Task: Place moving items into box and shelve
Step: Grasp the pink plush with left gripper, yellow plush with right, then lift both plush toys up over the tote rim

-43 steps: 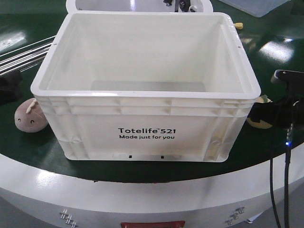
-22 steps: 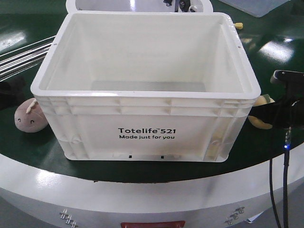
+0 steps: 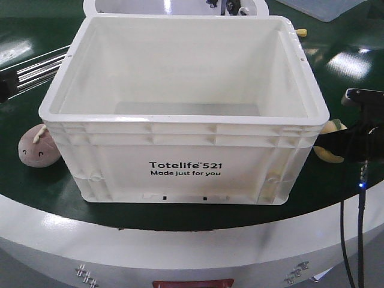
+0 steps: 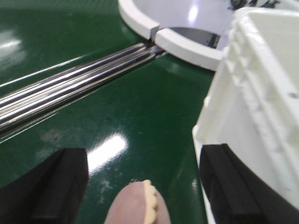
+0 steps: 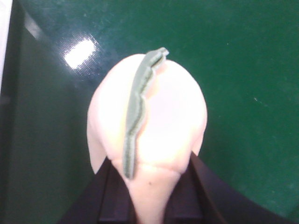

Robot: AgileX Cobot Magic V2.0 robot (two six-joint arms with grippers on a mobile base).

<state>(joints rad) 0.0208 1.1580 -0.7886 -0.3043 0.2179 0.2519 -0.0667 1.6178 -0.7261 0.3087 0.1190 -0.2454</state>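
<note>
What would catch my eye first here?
A big white crate printed "Totelife 521" fills the middle of the green table. A pinkish plush toy with a stitched face lies at its left, and a pale yellow plush with a green leaf sits pinched between the right fingers.

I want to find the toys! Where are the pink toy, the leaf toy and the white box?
pink toy (image 3: pixel 38 150), front view, on its stitched face.
leaf toy (image 5: pixel 173 121), right wrist view, on its body beside the leaf.
white box (image 3: pixel 186 153), front view, on its printed front wall.
</note>
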